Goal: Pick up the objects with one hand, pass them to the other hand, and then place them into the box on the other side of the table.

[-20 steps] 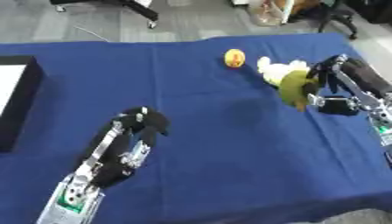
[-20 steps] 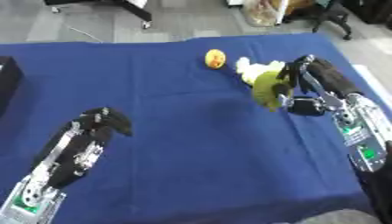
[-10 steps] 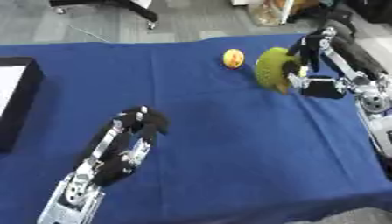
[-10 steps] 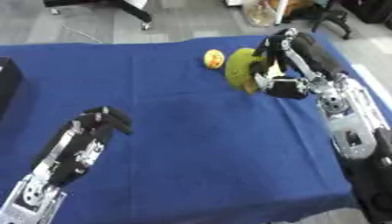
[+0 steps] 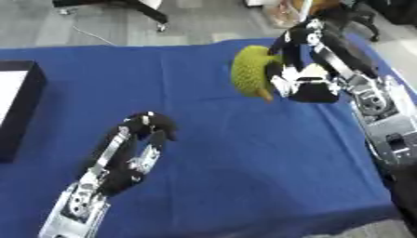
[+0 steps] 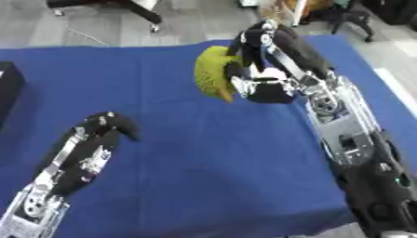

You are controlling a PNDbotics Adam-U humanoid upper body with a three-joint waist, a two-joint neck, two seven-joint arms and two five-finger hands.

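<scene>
My right hand [image 5: 306,81] holds a yellow-green bumpy fruit-shaped object [image 5: 248,74] in the air above the blue table, its fingers curled round the object's right side. It hangs over the far middle of the cloth. Low on the left, my left hand [image 5: 138,144] is held above the table with its fingers curled and nothing in them. A black box with a white inside [image 5: 16,100] stands at the table's left edge, only partly in view.
The blue cloth [image 5: 228,176] covers the whole table. Beyond the far edge lie a grey floor, a chair base [image 5: 122,7] and some things at the upper right.
My right hand has carried the yellow-green object leftward and toward the table's middle. The hand and its object now hide the small orange ball, and the pale object at the far edge shows only in part. The left hand stays put.
</scene>
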